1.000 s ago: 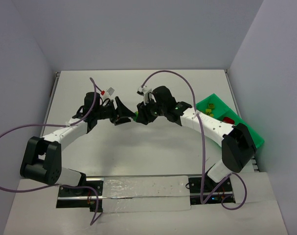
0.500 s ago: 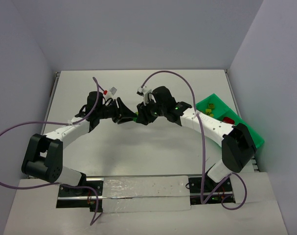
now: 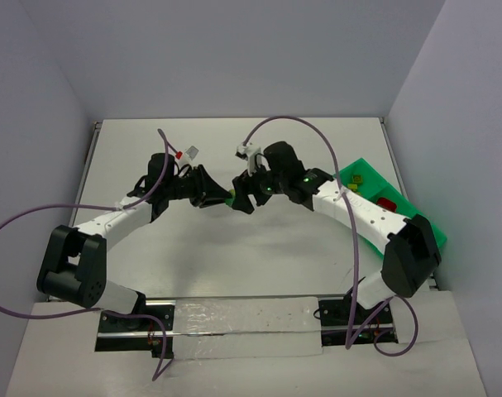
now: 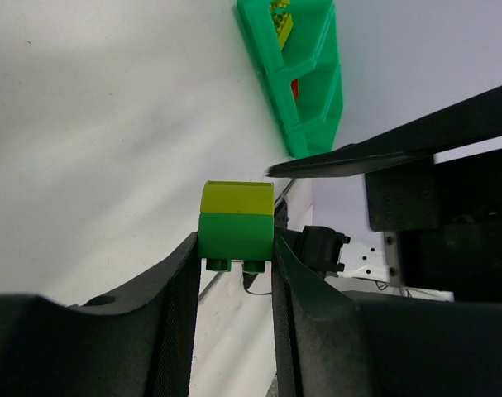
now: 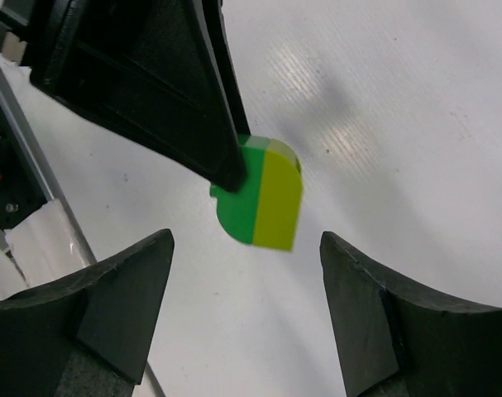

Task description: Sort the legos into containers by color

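Splitting a green and yellow-green stack (image 4: 236,222) in mid-air above the table's (image 3: 234,265) middle. Clamped by its green half in the left gripper (image 4: 234,248); flanked, untouched, by the spread-wide right gripper (image 5: 246,265). Next, probably: close on the yellow-green half, pull apart, carry to the tray (image 3: 424,219) at the right edge. White matte top, plain pale walls.

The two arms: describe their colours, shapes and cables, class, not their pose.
The left arm and right arm have white links with bulky black joints. A purple cable loops along each. The left pincer and right pincer have broad matte black fingers.
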`<state>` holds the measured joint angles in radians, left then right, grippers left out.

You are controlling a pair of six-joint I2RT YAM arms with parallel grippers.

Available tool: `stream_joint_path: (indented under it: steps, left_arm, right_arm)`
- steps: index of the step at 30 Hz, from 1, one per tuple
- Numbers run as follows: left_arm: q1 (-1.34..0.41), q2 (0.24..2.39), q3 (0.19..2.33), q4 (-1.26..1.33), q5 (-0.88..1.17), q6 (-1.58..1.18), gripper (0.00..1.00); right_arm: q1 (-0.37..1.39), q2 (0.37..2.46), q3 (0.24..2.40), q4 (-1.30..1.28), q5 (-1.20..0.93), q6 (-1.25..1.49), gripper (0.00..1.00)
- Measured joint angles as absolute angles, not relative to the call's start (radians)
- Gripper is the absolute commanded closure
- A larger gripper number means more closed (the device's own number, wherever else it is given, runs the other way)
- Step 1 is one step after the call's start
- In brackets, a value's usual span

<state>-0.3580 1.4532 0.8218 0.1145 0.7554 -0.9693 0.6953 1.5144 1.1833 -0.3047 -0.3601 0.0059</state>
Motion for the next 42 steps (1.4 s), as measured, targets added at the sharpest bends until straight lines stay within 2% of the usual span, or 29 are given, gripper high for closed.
stream_joint_path:
  steps: [9,16,26,29,33,42]
  left_arm:
    - [-0.358,1.445,0.829,0.120,0.890,-0.841,1.00]
    - [-0.359,1.438,0.937,0.097,1.000,-0.717,1.00]
    - [-0.380,1.429,1.016,0.062,1.057,-0.647,1.00]
    - [-0.399,1.423,1.017,0.041,1.057,-0.637,1.00]
    - [-0.410,1.410,1.018,0.030,1.058,-0.624,1.00]
    - [-0.410,1.394,1.024,0.004,1.054,-0.610,1.00]
  right_arm:
    - [0.401,1.378,1.191,-0.353,-0.733,0.038,0.25]
    - [0.372,1.382,1.143,-0.321,-0.975,0.143,0.26]
    - [0.377,1.410,1.090,-0.210,-1.087,0.264,0.26]
    - [0.377,1.427,1.088,-0.156,-1.109,0.309,0.29]
    - [0.379,1.461,1.087,-0.052,-1.140,0.394,0.39]
    - [0.397,1.519,1.087,0.090,-1.193,0.511,0.47]
